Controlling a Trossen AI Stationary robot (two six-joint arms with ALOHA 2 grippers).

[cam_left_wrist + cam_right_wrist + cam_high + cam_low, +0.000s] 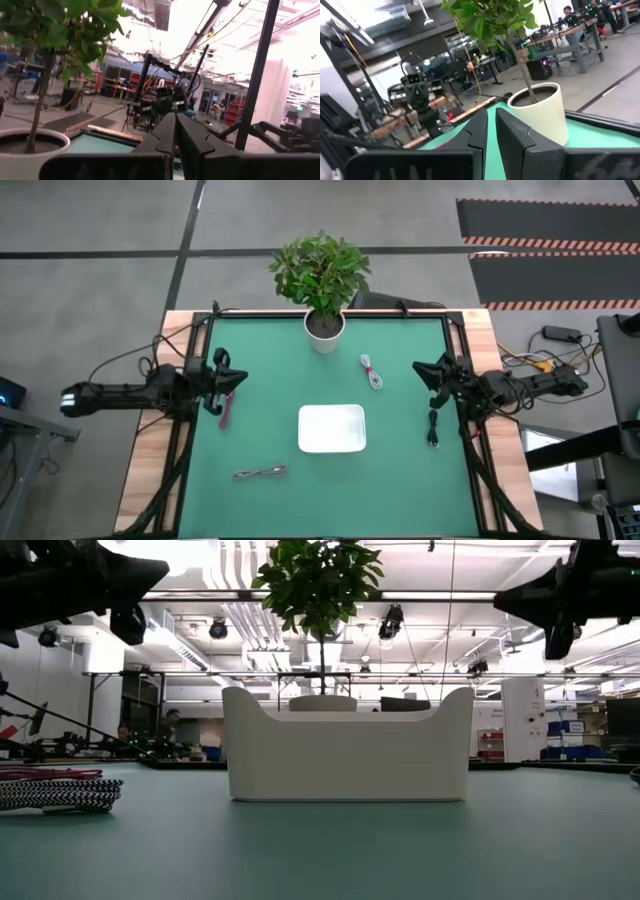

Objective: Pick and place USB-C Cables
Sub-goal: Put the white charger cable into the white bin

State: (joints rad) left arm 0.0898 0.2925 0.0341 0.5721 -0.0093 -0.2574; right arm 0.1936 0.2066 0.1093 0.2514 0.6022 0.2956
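- Left gripper [222, 379] hovers at the table's left edge, fingers pressed together, holding nothing; the magenta-pink cable [226, 410] lies just below it.
- Right gripper [432, 375] moves at the right edge, fingers nearly closed, empty.
- White tray [332, 429] in the centre holds nothing.
- White-grey cable [372, 372] lies far-right of the tray, black cable [433, 428] to its right, grey-brown cable [261, 473] near-left.

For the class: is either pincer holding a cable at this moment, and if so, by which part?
Nothing is held. The left pincer and right pincer are both shut and empty, raised over the table's sides.
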